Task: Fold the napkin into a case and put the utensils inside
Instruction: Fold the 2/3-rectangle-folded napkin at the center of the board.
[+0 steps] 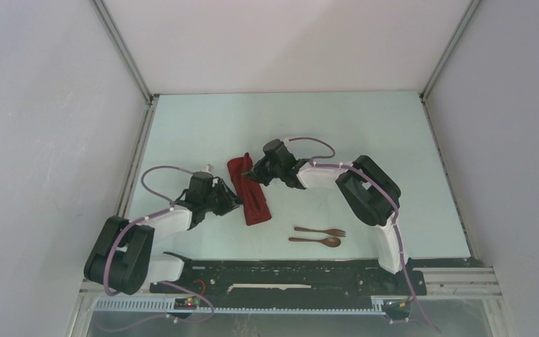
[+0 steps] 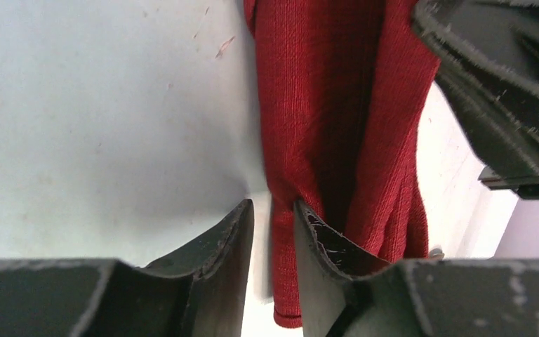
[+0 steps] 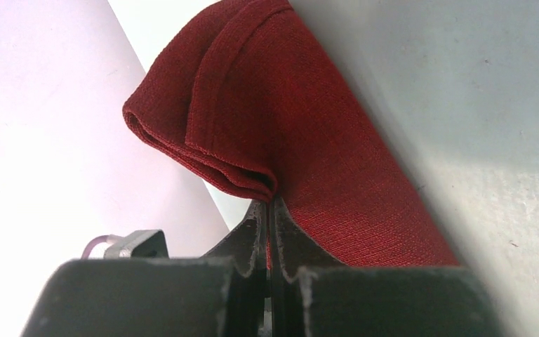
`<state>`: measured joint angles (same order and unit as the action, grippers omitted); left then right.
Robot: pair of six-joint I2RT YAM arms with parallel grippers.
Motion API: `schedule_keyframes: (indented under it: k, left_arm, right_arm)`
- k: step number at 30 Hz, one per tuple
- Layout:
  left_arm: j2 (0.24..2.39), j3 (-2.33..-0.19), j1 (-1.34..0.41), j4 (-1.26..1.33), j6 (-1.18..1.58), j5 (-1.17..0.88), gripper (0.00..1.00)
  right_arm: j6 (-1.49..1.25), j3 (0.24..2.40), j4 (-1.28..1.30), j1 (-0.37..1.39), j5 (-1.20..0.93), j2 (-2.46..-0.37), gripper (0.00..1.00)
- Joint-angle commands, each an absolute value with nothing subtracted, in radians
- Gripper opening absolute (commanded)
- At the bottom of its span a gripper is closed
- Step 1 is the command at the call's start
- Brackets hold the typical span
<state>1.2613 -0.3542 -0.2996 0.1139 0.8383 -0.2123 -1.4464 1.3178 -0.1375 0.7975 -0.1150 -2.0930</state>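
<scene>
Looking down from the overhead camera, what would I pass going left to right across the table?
Left gripper → red napkin → fork and spoon, lying together → right arm's elbow.

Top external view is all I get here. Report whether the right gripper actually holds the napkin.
Observer: The right wrist view shows the right gripper shut on the napkin, pinching a folded edge.
Operator: Now report the left one.
Observer: In the left wrist view the left gripper has its fingers slightly apart. The napkin's edge lies in the gap, and one finger seems tucked into a fold.
Operator: Describe the layers at the pinch.
Observer: The right wrist view shows at least two layers stacked there, with a stitched hem on the upper one.
</scene>
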Motion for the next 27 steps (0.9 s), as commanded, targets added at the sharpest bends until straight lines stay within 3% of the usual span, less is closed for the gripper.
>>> schedule_keyframes:
  k: [1, 11, 16, 19, 27]
  left_arm:
    - [1.345, -0.381, -0.286, 0.058, 0.797, -0.184, 0.35]
    - [1.354, -0.376, -0.28, 0.015, 0.791, -0.149, 0.32]
    - [1.267, -0.33, -0.278, 0.007, 0.803, -0.14, 0.46]
    - [1.197, -0.302, -0.27, -0.041, 0.804, -0.121, 0.49]
    - [1.131, -0.346, -0.103, -0.105, 0.836, -0.233, 0.39]
  right_arm:
    - [-1.4, 1.35, -0.128, 0.808, -0.121, -2.113, 0.0]
    - [-1.421, 1.374, -0.141, 0.82, -0.169, -2.159, 0.0]
    - [-1.422, 1.38, -0.142, 0.822, -0.17, -2.162, 0.0]
    - [-1.421, 1.379, -0.137, 0.822, -0.169, -2.159, 0.0]
    - [-1.417, 1.38, -0.165, 0.822, -0.189, -2.165, 0.0]
